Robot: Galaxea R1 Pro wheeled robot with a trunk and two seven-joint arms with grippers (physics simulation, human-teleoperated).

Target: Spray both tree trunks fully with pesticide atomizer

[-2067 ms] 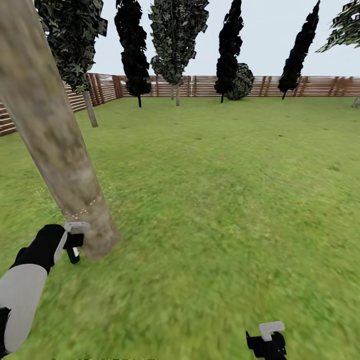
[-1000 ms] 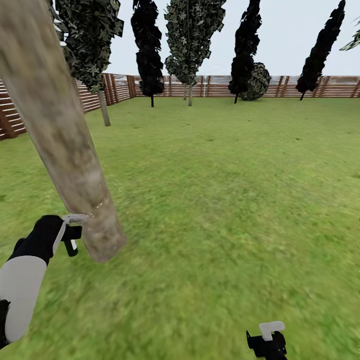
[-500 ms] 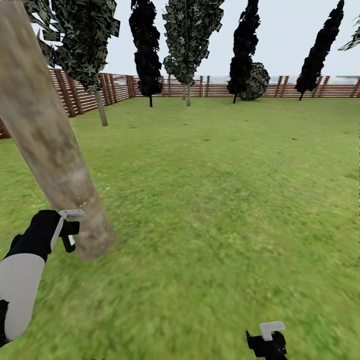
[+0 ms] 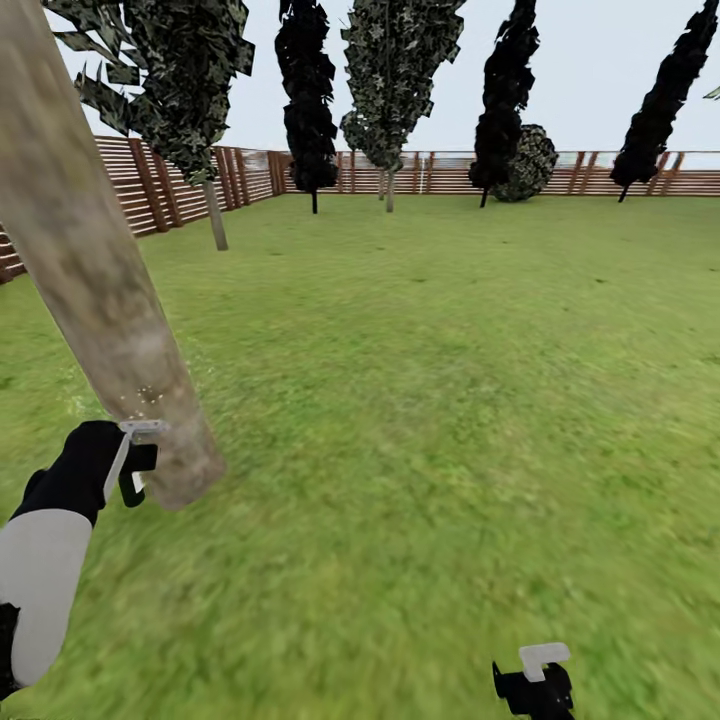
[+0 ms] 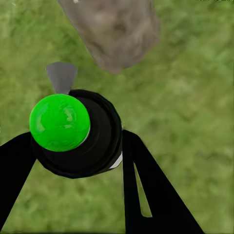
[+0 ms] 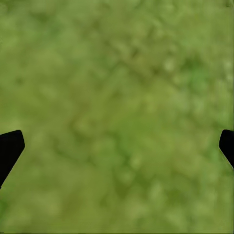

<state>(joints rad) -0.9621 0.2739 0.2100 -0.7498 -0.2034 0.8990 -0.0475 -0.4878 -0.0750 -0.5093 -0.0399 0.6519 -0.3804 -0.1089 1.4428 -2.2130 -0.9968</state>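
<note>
A thick, pale grey-brown mottled tree trunk [image 4: 100,290] leans up to the left, its base in the grass; in the left wrist view the trunk's foot [image 5: 114,29] lies just beyond the sprayer. My left gripper [image 4: 140,455] is shut on the pesticide atomizer [image 4: 133,487], right beside the trunk's base. In that wrist view the atomizer [image 5: 95,141] is black with a green cap, a pale band and a grey nozzle facing the trunk, held between the fingers [image 5: 148,195]. Pale specks dot the bark above it. My right gripper [image 4: 535,680] hangs open over grass, fingertips [image 6: 9,148] far apart.
Green lawn [image 4: 450,380] spreads ahead to a brown slat fence [image 4: 190,180] at the left and back. Narrow black trees [image 4: 308,100] and leafy trees with thin stems [image 4: 215,215] stand along the fence. A round bush [image 4: 530,160] sits at the back.
The view has turned slightly left, showing more of the left fence. My left gripper keeps the atomizer at the trunk's base. The right gripper has not moved.
</note>
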